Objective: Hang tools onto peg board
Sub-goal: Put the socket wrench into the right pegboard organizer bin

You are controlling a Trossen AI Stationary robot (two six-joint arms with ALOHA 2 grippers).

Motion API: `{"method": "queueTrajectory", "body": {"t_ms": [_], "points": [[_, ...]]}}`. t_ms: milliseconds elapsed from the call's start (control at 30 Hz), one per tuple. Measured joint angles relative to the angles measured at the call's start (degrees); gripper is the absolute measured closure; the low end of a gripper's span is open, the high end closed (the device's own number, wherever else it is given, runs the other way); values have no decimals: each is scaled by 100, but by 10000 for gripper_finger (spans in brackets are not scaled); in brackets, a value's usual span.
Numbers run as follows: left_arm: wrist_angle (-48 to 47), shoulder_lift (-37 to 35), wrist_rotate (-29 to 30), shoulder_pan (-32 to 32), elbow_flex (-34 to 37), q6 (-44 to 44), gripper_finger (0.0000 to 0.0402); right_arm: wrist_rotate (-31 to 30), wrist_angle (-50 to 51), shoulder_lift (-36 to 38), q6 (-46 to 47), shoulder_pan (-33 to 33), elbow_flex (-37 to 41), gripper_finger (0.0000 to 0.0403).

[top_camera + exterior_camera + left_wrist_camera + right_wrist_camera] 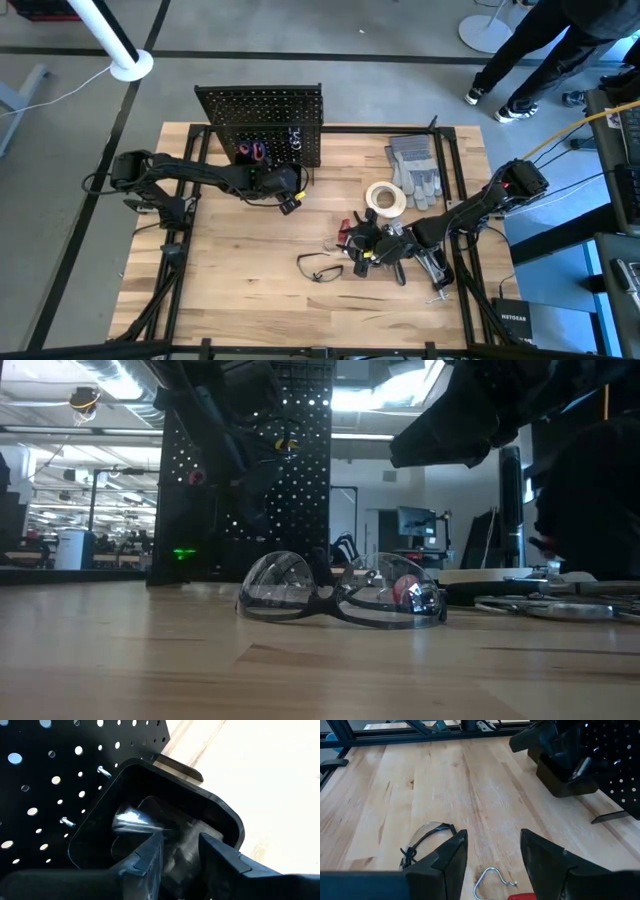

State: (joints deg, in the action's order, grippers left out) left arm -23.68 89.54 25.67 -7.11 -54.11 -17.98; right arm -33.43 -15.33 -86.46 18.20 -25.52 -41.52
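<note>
The left gripper [179,851] hung over the mouth of a small black bin [227,817] on the front of the peg board [262,122], its two dark fingers [150,855] parted by a narrow gap and closed on nothing that could be made out. Just ahead of the fingertips, inside the bin, lay a shiny metal piece [134,819], its bright end aimed away from the gripper toward the perforated panel; whether the fingers touched it could not be told. The board stood upright at the far edge of the table [240,270], its broad face running across the table's width, directly beyond this gripper. The right gripper [492,855] hovered well above the wood with a moderate gap between its fingers and nothing between them. Right under it sat a bent silver wire hook [492,879] beside a scrap of red, part of the heap of tools [385,245] beneath that arm. To one side of its fingers lay the black-framed safety glasses [422,842], lenses up, their long axis roughly along the table's width in the overhead view. The white tape roll [385,199] rested flat just beyond the heap, nearer the board, and the grey work gloves [413,165] lay past the roll toward the table's far right corner. A person [545,45] stood on the floor beyond that corner.
</note>
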Motion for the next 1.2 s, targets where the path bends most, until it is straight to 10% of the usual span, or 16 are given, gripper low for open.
{"method": "queueTrajectory", "body": {"t_ms": [600, 1200], "points": [[-206, -582, -42, 345, -230, 60, 286, 4, 3, 0, -2, 2, -3, 221], [898, -1278, -1, 2771, 539, -398, 286, 304, -160, 4, -1484, 2, -13, 221]]}}
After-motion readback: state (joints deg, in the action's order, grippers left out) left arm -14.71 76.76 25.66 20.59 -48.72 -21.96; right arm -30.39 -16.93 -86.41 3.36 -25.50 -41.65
